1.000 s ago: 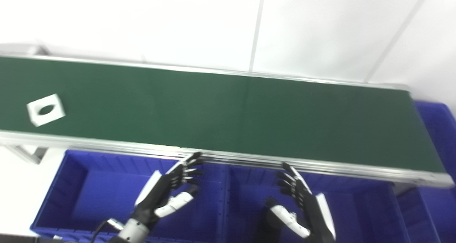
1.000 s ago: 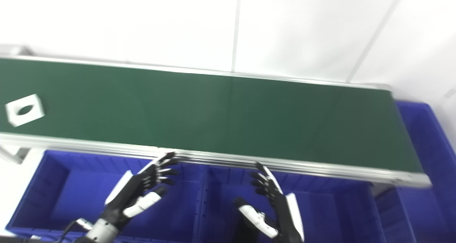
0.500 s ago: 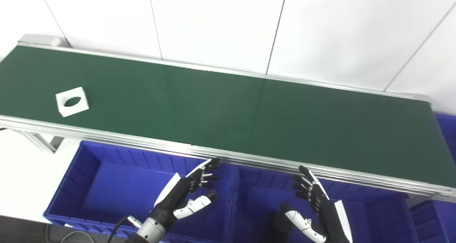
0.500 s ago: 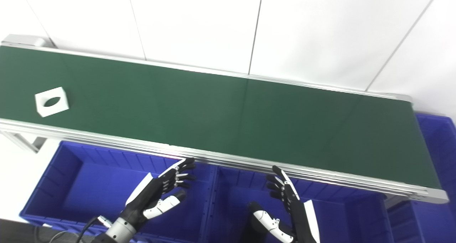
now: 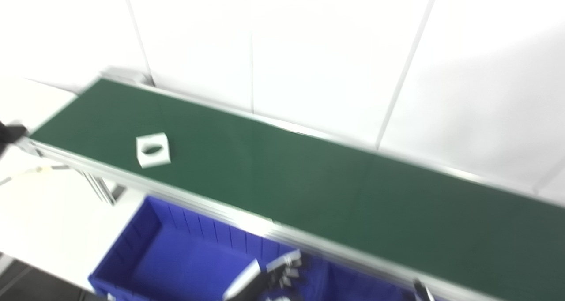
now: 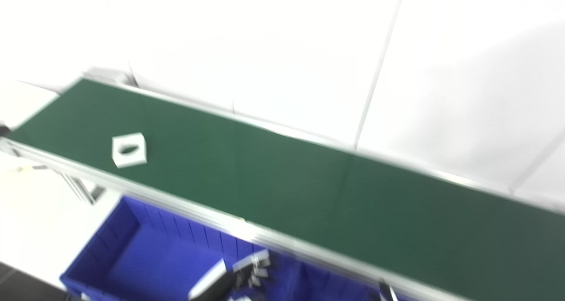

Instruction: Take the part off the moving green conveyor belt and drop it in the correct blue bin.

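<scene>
On left of belt, white part lying free. Left robot hand blurred, grip unclear; best waiting above bin, then grasping.

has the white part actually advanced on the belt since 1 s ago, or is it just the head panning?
Cannot tell. The camera swung, shifting everything. The white square part with its round hole lies near the green conveyor belt's left end, whose end was out of frame earlier.

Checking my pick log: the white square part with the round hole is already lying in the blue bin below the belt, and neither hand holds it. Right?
Not quite. The white square part lies on the green conveyor belt, not in the blue bin, as the left eye view shows. Neither hand holds it.
</scene>
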